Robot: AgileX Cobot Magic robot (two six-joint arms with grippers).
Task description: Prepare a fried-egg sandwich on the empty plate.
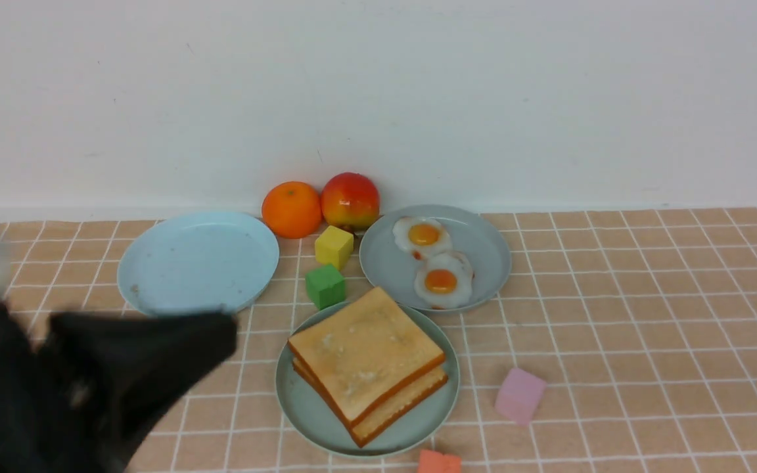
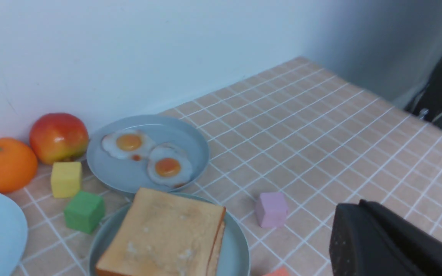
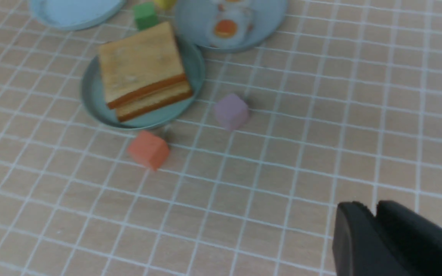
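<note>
Two square golden toast slices (image 1: 365,348) lie stacked on the mint-green plate (image 1: 299,410) at the front centre. Only their brown crusts show at the seam, and whether anything lies between them I cannot tell. Two fried eggs (image 1: 423,236) (image 1: 443,279) rest on the grey-blue plate (image 1: 490,256) behind. My left gripper (image 1: 221,332) hangs blurred at the lower left, left of the toast and apart from it. Its jaws are shut with nothing in them (image 2: 349,209). The right gripper (image 3: 370,209) shows only in its wrist view, slightly open and holding nothing, above bare tiles well away from the plates.
A pale sky-blue plate (image 1: 198,263) with nothing on it sits at the back left. An orange (image 1: 291,209) and an apple (image 1: 350,199) stand by the wall. Yellow (image 1: 334,246), green (image 1: 324,285), pink (image 1: 520,395) and red-orange (image 1: 439,462) cubes lie around the plates.
</note>
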